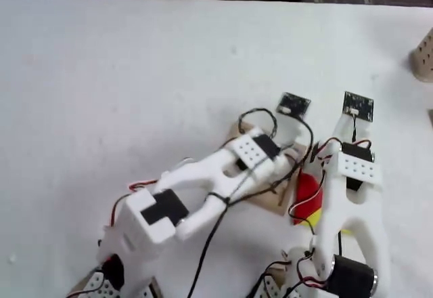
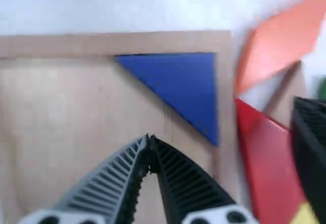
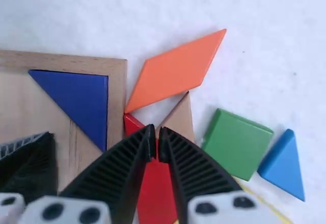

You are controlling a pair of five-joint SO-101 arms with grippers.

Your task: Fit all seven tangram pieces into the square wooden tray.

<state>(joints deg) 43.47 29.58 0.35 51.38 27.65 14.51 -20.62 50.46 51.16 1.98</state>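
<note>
The square wooden tray (image 2: pixel 102 43) holds a dark blue triangle (image 2: pixel 183 86) in one corner. My left gripper (image 2: pixel 150 147) hovers shut over the tray's bare floor with nothing in it. Just outside the tray rim (image 3: pixel 117 96) lie an orange parallelogram (image 3: pixel 175 71), a wood-coloured triangle (image 3: pixel 181 119), a red triangle (image 3: pixel 155 191), a green square (image 3: pixel 237 142) and a small light blue triangle (image 3: pixel 285 165). A yellow piece's edge (image 3: pixel 260 198) peeks out by the red one. My right gripper (image 3: pixel 154 137) is shut and empty above the red triangle's tip.
In the high view both arms crowd together over the tray (image 1: pixel 270 203) and the red piece (image 1: pixel 308 189). The other arm's black finger (image 2: pixel 310 142) stands close beside the tray. A pegged wooden block (image 1: pixel 423 57) sits at the far right edge. White tabletop spreads to the left and back.
</note>
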